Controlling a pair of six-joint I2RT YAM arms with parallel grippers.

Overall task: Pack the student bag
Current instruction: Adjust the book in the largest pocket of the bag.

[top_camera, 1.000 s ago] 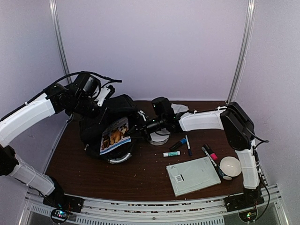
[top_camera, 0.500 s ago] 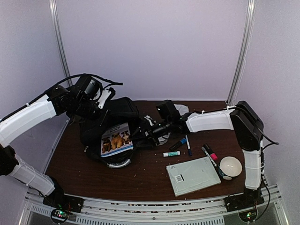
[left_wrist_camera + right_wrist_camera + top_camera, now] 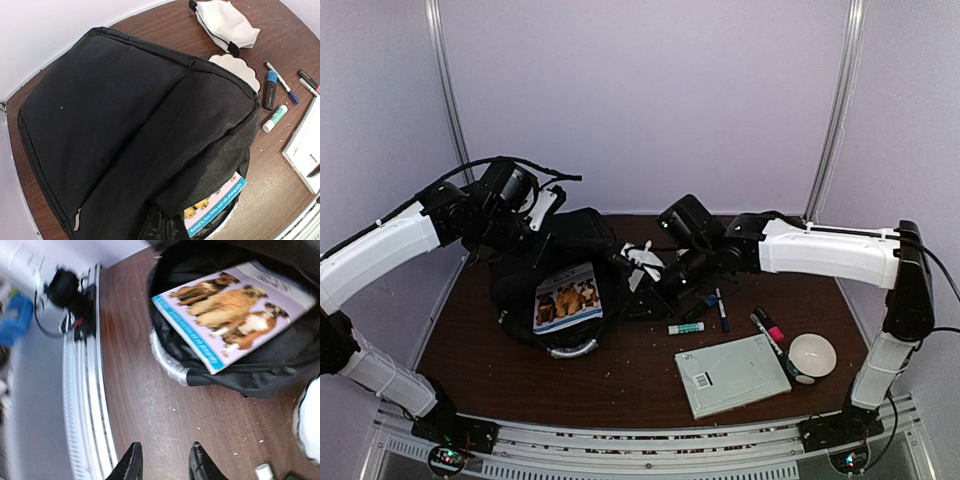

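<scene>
The student bag [image 3: 555, 255] is a large black backpack lying at the back left of the table, its mouth facing the front. It fills the left wrist view [image 3: 130, 125]. A book with dogs on its cover [image 3: 567, 297] sticks out of the mouth, and it also shows in the right wrist view [image 3: 235, 310]. The silvery-grey handle [image 3: 572, 347] curves below it. My left gripper [image 3: 535, 215] is at the upper edge of the bag's mouth, shut on bunched black fabric. My right gripper [image 3: 165, 467] is open and empty over bare table, just right of the bag's mouth [image 3: 655, 295].
Right of the bag lie a glue stick [image 3: 686, 327], a blue marker [image 3: 270, 89], a pen [image 3: 722, 310] and a pink highlighter [image 3: 770, 325]. A white notebook [image 3: 732, 374] and a white bowl [image 3: 811, 356] sit front right. A white pouch [image 3: 225, 22] lies to the right of the bag, toward the back.
My right gripper has drawn back from the bag's mouth to the right, and its arm has stretched out. The book has settled lower in the mouth. The left arm has barely moved.
</scene>
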